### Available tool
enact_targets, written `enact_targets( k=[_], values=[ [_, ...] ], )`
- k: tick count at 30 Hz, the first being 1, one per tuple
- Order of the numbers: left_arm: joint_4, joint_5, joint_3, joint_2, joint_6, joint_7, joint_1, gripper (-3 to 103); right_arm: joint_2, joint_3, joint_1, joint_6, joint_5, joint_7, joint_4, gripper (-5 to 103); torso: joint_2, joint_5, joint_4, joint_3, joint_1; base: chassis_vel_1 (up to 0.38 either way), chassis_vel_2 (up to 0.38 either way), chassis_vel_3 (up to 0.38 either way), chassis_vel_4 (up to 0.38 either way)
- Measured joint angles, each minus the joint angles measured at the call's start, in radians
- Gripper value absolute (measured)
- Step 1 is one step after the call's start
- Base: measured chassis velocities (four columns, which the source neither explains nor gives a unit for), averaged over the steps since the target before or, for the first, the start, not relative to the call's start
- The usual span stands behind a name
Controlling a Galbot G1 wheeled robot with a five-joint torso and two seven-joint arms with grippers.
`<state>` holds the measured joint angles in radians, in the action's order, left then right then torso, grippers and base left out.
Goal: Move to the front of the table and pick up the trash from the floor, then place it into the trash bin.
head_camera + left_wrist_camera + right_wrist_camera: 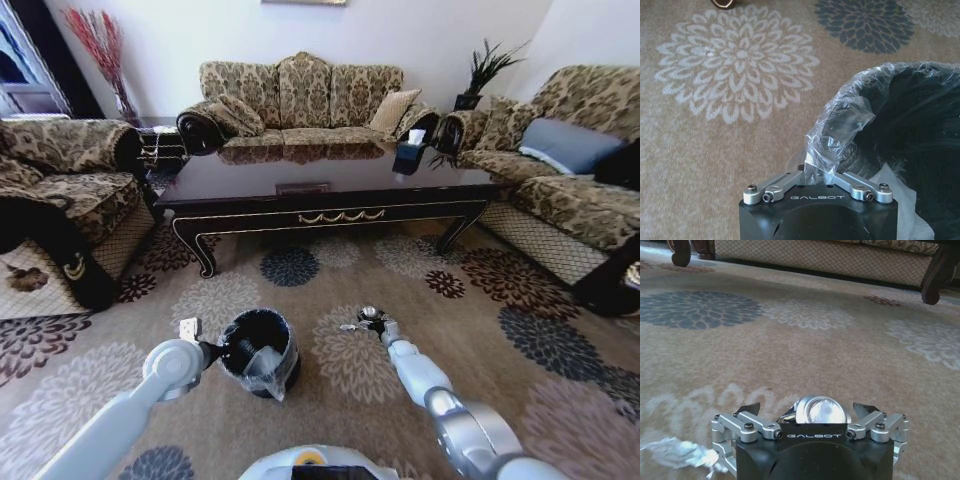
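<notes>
One piece of the trash, a crumpled drink can with a shiny silver end, lies on the floor [470, 330] directly between the spread fingers of the right gripper [372, 318], which has not closed on it. In the right wrist view a flat bit of silvery foil [675, 452] also lies on the carpet just beside that gripper. The can's round end faces the gripper, with its body behind, so the grasp looks to depend simply on the fingers straddling it, and the right arm is plainly the nearer one. The trash bin [258, 350] stands on the carpet to the robot's left of the can, nearby. The left gripper [818, 176] is clenched on the bin's clear plastic liner [840, 125] at the rim. Beyond them stands the dark bench [330, 185].
</notes>
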<state>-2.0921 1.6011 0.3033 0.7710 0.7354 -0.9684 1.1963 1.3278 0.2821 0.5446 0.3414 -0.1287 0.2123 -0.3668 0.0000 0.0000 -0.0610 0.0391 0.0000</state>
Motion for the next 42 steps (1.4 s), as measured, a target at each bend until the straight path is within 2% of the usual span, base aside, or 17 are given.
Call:
enact_targets(
  k=[8,18,33,34,37,38,40,41,42],
  values=[
    [-0.001,0.001,0.001,0.000,0.000,0.000,-0.003,0,-0.012,0.016,0.036,0.002,-0.005,-0.014,-0.026,100,0.000,0.0000,-0.0003,0.000,0.000,-0.049,0.045,0.049,-0.049],
    [-0.009,0.005,-0.006,0.000,0.000,0.001,-0.004,0,0.000,0.027,-0.017,0.004,-0.012,-0.003,0.079,100,0.000,0.0000,-0.0001,0.000,0.000,0.000,0.000,0.000,0.000],
    [-0.014,0.001,0.013,-0.008,0.000,0.005,0.010,0,0.025,0.030,-0.062,-0.028,-0.080,0.057,0.136,99,0.000,0.0000,-0.0001,0.000,0.000,0.000,0.000,0.000,0.000],
    [-0.014,0.000,0.014,-0.009,0.000,0.006,0.011,0,0.025,0.030,-0.064,-0.029,-0.082,0.057,0.136,89,0.000,0.0000,-0.0003,0.000,0.000,0.000,0.000,0.000,0.000],
    [-0.013,-0.002,0.019,-0.009,0.000,0.008,0.016,0,0.024,0.030,-0.068,-0.031,-0.086,0.058,0.139,89,0.000,0.0000,-0.0002,0.000,0.000,0.000,0.000,0.000,0.000],
    [-0.013,-0.004,0.021,-0.009,0.000,0.009,0.018,0,0.024,0.030,-0.070,-0.032,-0.088,0.058,0.139,78,0.000,0.0000,-0.0001,0.000,0.000,0.000,0.000,0.000,0.000],
    [-0.013,-0.008,0.022,-0.009,0.000,0.012,0.022,0,0.022,0.029,-0.071,-0.032,-0.089,0.060,0.140,78,0.000,-0.0002,-0.0001,0.000,0.000,0.000,0.000,0.000,0.000],
    [-0.013,-0.010,0.022,-0.009,0.000,0.013,0.023,0,0.022,0.029,-0.071,-0.032,-0.091,0.062,0.140,63,0.000,-0.0001,-0.0002,0.000,0.000,0.000,0.000,0.000,0.000],
    [-0.013,-0.010,0.022,-0.009,0.000,0.013,0.023,0,0.022,0.029,-0.071,-0.032,-0.091,0.062,0.140,63,0.000,-0.0001,-0.0002,0.000,0.000,0.000,0.000,0.000,0.000]
  ],
)
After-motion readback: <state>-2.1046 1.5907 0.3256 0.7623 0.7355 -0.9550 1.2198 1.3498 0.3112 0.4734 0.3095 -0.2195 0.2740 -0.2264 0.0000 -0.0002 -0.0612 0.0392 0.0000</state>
